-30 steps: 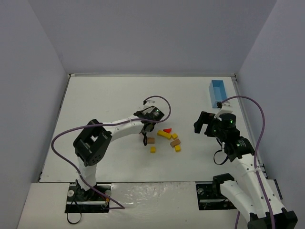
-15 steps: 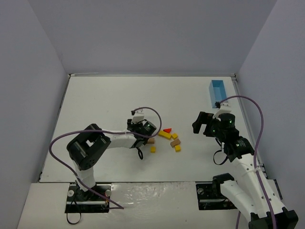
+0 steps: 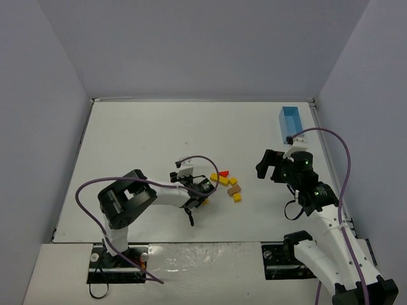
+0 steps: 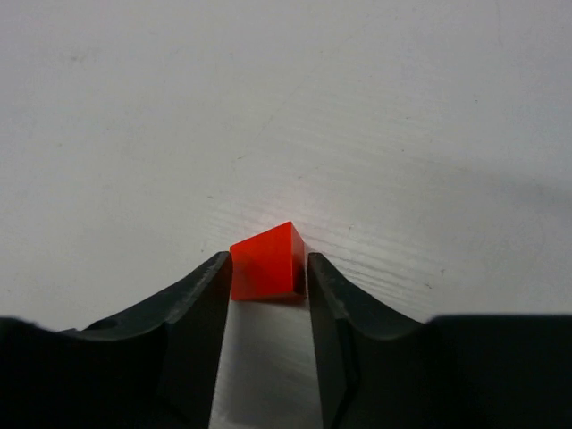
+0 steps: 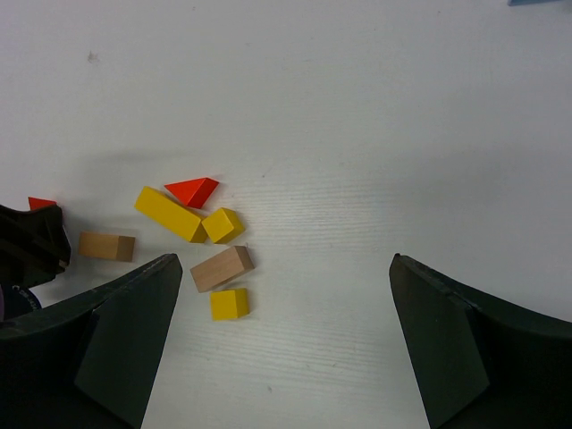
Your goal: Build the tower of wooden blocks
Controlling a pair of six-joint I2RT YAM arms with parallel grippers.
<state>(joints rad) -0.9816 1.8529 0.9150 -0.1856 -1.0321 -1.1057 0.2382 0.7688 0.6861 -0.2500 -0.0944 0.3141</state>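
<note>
The wooden blocks lie loose on the white table, none stacked. A small red wedge rests on the table between the fingertips of my left gripper. Its jaws are narrowly parted, just off the wedge's sides. In the top view the left gripper is low over the table, left of the block cluster. A second red wedge, a long yellow block, three yellow cubes and two tan blocks lie scattered. My right gripper hangs wide open to the right of them, holding nothing.
A light-blue box stands at the far right of the table near the wall. Grey walls close in the table on three sides. The left arm's purple cable loops over the near left part.
The left gripper has come toward the near edge and down to the table with the red wedge. Its jaws have parted a little. The right arm has not moved.
</note>
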